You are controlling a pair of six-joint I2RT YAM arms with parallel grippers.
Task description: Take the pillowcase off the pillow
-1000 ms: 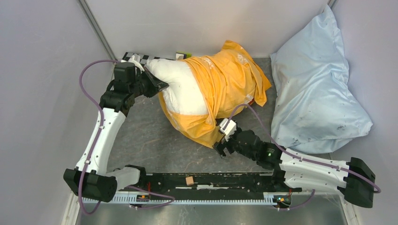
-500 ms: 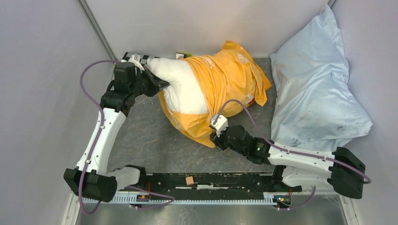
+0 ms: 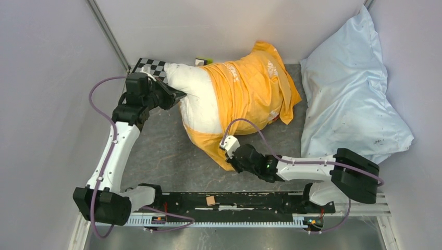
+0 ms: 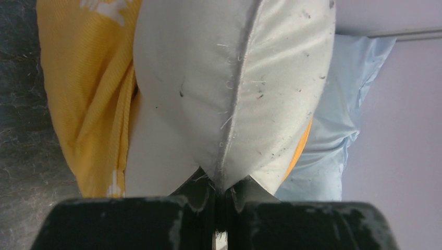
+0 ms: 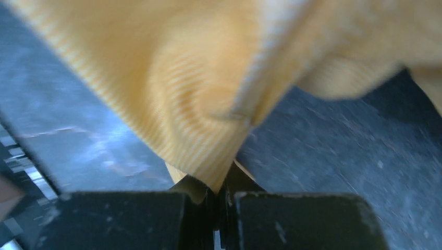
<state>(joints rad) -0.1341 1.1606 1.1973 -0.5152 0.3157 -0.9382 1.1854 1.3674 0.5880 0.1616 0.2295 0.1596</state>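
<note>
The white pillow (image 3: 200, 101) lies at the back middle of the mat, its right half inside the orange pillowcase (image 3: 255, 91). My left gripper (image 3: 180, 94) is shut on the pillow's bare left seam corner (image 4: 221, 179). The pillow (image 4: 234, 78) fills the left wrist view, with pillowcase (image 4: 83, 94) at its left. My right gripper (image 3: 228, 161) is shut on the pillowcase's near open edge, a fold of orange cloth (image 5: 208, 120) pinched between its jaws (image 5: 219, 190). The Mickey print is hidden.
A large pale blue satin pillow (image 3: 346, 94) leans in the back right corner, to the right of the white one (image 4: 333, 130). A checkerboard marker (image 3: 151, 65) lies at the back left. Grey mat (image 3: 161, 151) shows in front. Walls close in on three sides.
My right gripper moved left onto the pillowcase's near edge and shut on it. The pillowcase shifted slightly; the left gripper kept its hold on the pillow corner.
</note>
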